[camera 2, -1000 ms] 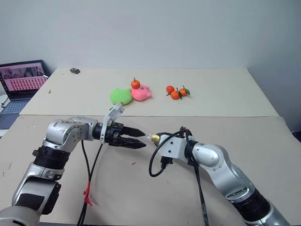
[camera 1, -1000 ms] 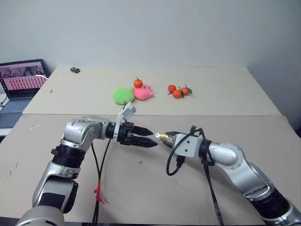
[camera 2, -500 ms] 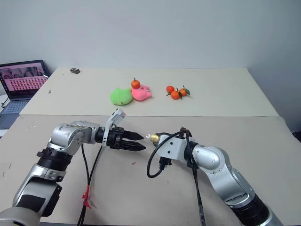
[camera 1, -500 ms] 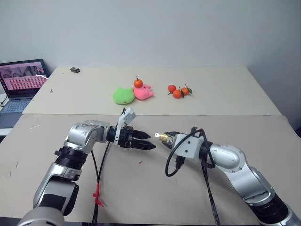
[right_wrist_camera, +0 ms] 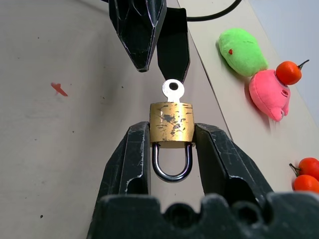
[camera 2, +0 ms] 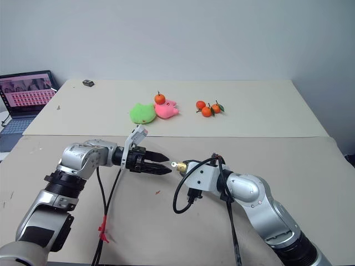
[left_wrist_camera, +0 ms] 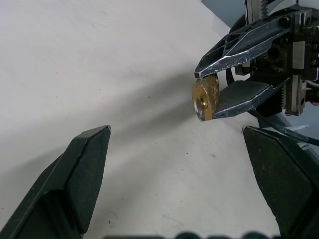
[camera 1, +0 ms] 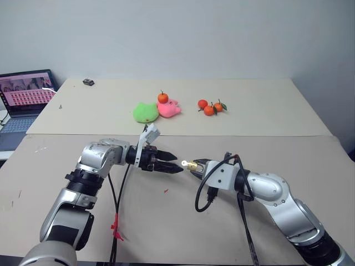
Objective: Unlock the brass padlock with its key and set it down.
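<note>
1. The brass padlock is held above the table, with its key seated and sticking out toward the other arm.
2. The right gripper pinches the padlock body between its fingers.
3. The left gripper, fingers spread wide and empty, has edged closer to the key (grasping and turning it looks next).

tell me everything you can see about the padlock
The padlock is a small brass block, scratched and worn, with a silvery shackle looping back between the right gripper's black fingers, which clamp its sides and hold it above the table. A silvery key sticks out of its far end, pointing toward the open left gripper.
</note>
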Action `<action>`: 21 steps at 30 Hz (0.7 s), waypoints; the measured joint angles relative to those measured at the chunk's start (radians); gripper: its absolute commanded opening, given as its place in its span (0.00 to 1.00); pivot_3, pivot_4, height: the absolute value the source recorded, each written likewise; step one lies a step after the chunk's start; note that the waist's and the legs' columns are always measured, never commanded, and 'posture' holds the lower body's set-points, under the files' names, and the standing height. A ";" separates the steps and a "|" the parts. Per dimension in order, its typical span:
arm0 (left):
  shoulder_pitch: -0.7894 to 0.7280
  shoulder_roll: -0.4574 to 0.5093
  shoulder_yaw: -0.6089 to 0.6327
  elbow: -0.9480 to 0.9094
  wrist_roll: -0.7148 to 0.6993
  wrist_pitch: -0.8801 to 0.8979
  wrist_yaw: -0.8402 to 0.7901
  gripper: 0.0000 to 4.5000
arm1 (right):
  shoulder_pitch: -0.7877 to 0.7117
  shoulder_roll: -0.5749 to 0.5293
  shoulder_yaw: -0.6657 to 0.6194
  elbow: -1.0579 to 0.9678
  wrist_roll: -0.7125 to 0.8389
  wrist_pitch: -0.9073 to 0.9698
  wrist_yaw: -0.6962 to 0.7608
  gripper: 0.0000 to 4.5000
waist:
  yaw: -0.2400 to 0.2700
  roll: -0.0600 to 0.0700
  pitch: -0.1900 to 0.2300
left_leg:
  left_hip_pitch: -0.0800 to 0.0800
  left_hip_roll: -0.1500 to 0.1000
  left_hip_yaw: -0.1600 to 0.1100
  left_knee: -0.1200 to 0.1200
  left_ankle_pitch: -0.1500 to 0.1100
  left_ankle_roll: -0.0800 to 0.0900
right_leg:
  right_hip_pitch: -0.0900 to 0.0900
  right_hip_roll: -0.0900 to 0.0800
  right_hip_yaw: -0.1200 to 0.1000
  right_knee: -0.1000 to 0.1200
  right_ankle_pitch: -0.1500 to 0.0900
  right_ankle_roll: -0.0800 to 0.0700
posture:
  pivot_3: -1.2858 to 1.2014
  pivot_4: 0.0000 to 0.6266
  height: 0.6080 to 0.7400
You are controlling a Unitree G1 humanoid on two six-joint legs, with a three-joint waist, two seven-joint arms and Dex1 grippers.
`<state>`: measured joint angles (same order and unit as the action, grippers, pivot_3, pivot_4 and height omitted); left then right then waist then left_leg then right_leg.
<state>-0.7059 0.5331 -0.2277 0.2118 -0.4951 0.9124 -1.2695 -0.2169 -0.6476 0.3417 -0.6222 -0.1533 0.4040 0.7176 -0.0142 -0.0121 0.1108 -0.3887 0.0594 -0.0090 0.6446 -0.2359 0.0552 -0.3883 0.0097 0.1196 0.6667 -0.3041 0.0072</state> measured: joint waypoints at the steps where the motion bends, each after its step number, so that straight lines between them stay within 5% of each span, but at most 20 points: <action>1: 0.000 0.000 0.000 0.000 0.000 0.000 -0.001 1.00 | 0.000 0.002 0.000 0.000 0.000 0.000 0.000 0.20 | 0.000 0.000 0.000 | 0.000 0.000 0.000 0.000 0.000 0.000 | 0.000 0.000 0.000 0.000 0.000 0.000 | 0.52 0.24 0.39; 17: -0.026 -0.011 0.001 -0.001 -0.004 0.000 -0.010 1.00 | 0.002 0.010 0.000 0.000 -0.001 0.001 0.000 0.20 | 0.000 0.000 0.000 | 0.000 0.000 0.000 0.000 0.000 0.000 | 0.000 0.000 0.000 0.000 0.000 0.000 | 0.52 0.24 0.39; 21: -0.026 -0.011 0.001 -0.001 -0.004 0.000 -0.015 0.79 | 0.002 0.011 0.000 0.000 -0.001 0.001 0.000 0.20 | 0.000 0.000 0.000 | 0.000 0.000 0.000 0.000 0.000 0.000 | 0.000 0.000 0.000 0.000 0.000 0.000 | 0.52 0.24 0.39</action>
<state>-0.7320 0.5217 -0.2266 0.2107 -0.4991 0.9127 -1.2843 -0.2152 -0.6367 0.3417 -0.6222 -0.1544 0.4047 0.7174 -0.0144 -0.0120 0.1107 -0.3885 0.0595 -0.0092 0.6444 -0.2359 0.0553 -0.3883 0.0098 0.1195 0.6668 -0.3042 0.0072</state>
